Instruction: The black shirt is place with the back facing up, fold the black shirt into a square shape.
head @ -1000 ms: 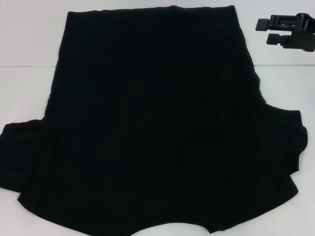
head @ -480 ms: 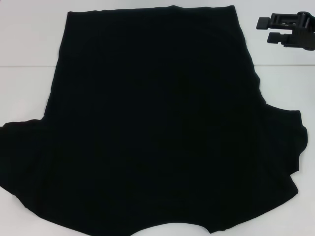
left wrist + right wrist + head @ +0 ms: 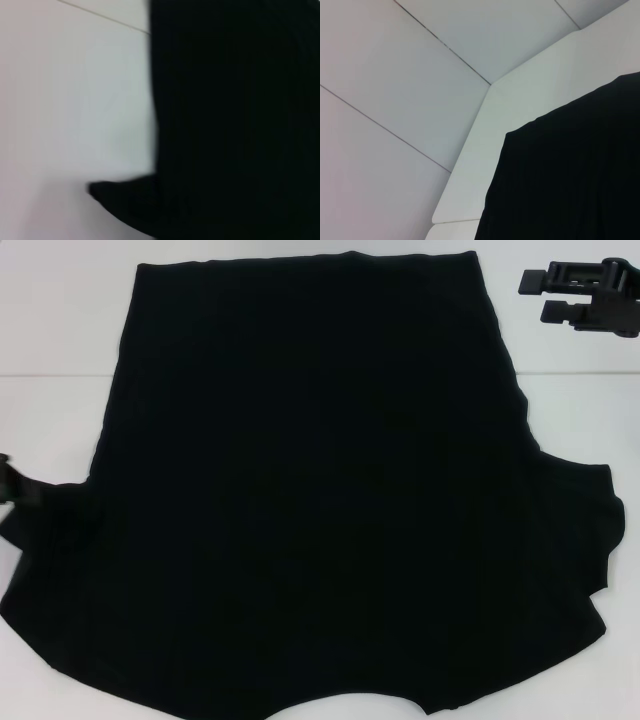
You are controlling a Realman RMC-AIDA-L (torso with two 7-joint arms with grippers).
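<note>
**Black shirt spread flat, grippers at its edges**

Black shirt (image 3: 320,490) laid out flat on white table (image 3: 60,350), plain side up, no lettering visible; sleeves splayed at near left and right. Left gripper (image 3: 12,485) just showing at shirt's left sleeve, touching or overlapping the fabric edge; finger state cannot be told. Right gripper (image 3: 580,295) off shirt's far right corner, clear of cloth, fingers apart with a gap between, holding nothing.
</note>
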